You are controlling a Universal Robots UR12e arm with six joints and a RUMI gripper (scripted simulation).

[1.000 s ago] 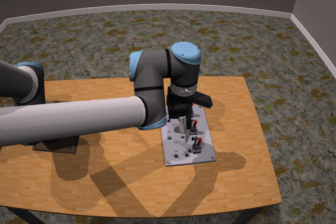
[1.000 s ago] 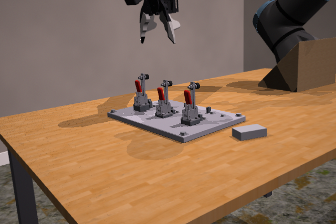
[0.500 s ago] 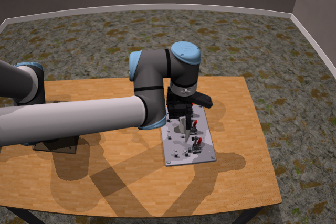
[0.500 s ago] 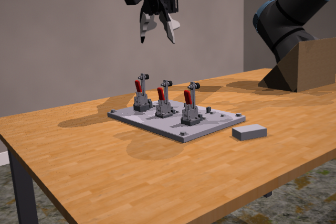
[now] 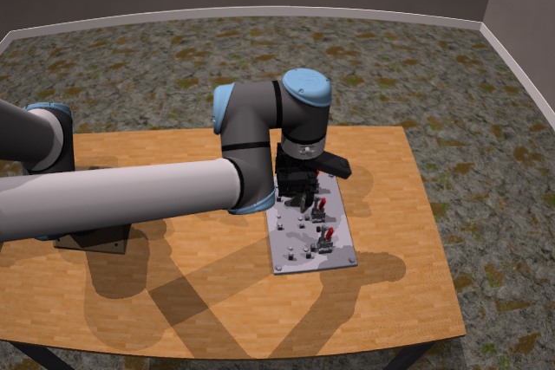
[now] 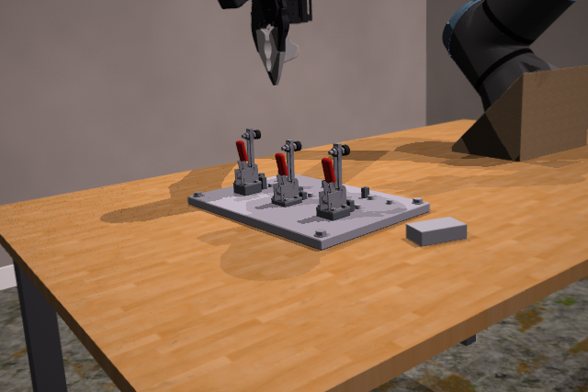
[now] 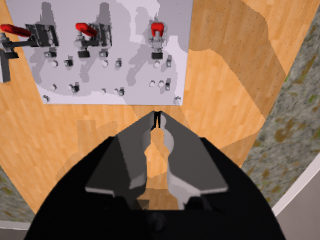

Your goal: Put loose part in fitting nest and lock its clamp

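The grey fixture plate (image 6: 309, 212) lies on the wooden table and carries three toggle clamps with red handles (image 6: 242, 151), (image 6: 281, 163), (image 6: 327, 169). All three bars stand upright and the nests are empty. The loose part, a flat grey block (image 6: 435, 229), lies on the table just off the plate's near right corner; the wrist view shows only its edge (image 7: 4, 62). My gripper (image 6: 275, 79) hangs high above the plate's far side, shut with nothing between the fingers. The wrist view shows the fingertips (image 7: 157, 116) touching, just off the plate's edge (image 7: 115, 95).
The robot's base block (image 6: 537, 112) stands on the table at the far right. My arm (image 5: 134, 196) reaches across the table and hides the area left of the plate (image 5: 309, 227) in the top view. Small pads and stop blocks (image 6: 365, 192) dot the plate.
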